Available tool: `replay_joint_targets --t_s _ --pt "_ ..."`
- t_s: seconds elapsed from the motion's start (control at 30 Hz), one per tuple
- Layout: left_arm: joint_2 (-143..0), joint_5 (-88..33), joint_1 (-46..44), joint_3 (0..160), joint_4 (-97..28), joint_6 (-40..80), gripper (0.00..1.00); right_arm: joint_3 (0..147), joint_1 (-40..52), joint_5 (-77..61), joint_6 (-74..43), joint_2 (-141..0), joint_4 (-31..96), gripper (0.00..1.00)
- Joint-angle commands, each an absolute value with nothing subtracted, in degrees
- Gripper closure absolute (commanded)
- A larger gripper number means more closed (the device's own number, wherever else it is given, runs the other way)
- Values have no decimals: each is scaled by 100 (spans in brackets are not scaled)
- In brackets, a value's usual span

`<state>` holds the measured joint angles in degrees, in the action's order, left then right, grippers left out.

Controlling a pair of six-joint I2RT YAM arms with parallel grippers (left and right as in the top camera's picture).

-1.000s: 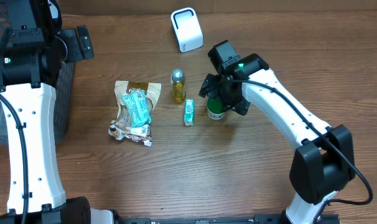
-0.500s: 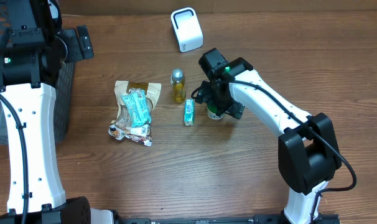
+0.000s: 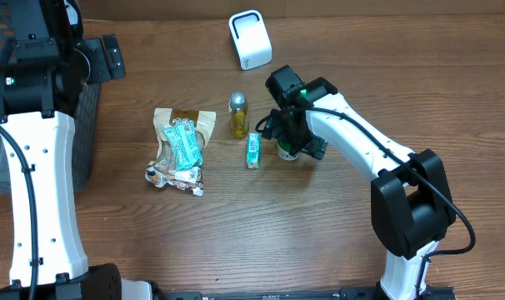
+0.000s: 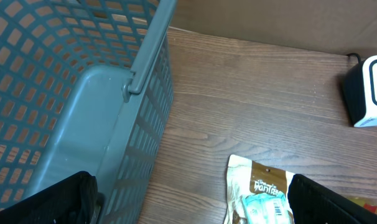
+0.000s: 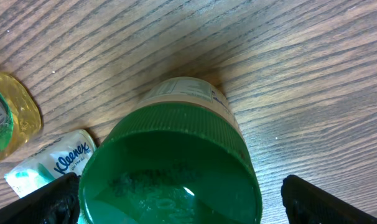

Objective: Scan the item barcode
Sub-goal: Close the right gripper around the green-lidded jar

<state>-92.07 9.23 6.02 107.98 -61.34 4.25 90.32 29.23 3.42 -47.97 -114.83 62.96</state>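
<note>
A jar with a green lid (image 3: 287,152) stands upright on the wooden table, right of a Kleenex pack (image 3: 252,151). My right gripper (image 3: 291,137) hangs over it, open. In the right wrist view the green lid (image 5: 170,168) fills the space between the two black fingers, with the right gripper (image 5: 182,202) not closed on it. The white barcode scanner (image 3: 250,39) sits at the back of the table. My left gripper (image 3: 108,57) stays at the far left, and the left wrist view shows this gripper (image 4: 195,202) open and holding nothing.
A small yellow bottle (image 3: 238,115) stands behind the Kleenex pack (image 5: 48,165). A brown snack bag with a teal packet (image 3: 182,142) lies left of centre. A grey mesh basket (image 4: 83,74) sits at the table's left edge, under the left arm.
The right arm moved down and settled over the green-lidded jar, then held still for the last half second. The left arm and the items have not moved.
</note>
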Motion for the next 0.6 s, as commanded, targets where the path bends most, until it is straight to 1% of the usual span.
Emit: replay_joint_targets --t_s 0.0,0.1,0.2,0.27,0.57 --pt "-9227 917 598 10798 -6132 338 0 9006 2886 469 -4777 -11522 6281 2" --pt "-9227 917 598 10798 -6132 338 1 9006 2886 668 -4777 -11522 6285 12" --pt "-9227 917 598 10798 -6132 338 0 9006 2886 729 -4779 -11522 6263 17" --pt "-9227 917 598 10798 -6132 338 0 9006 2886 729 -4779 -11522 6243 22" --pt "-9227 915 598 10798 -6132 338 0 9006 2880 794 -4783 -11522 6178 22"
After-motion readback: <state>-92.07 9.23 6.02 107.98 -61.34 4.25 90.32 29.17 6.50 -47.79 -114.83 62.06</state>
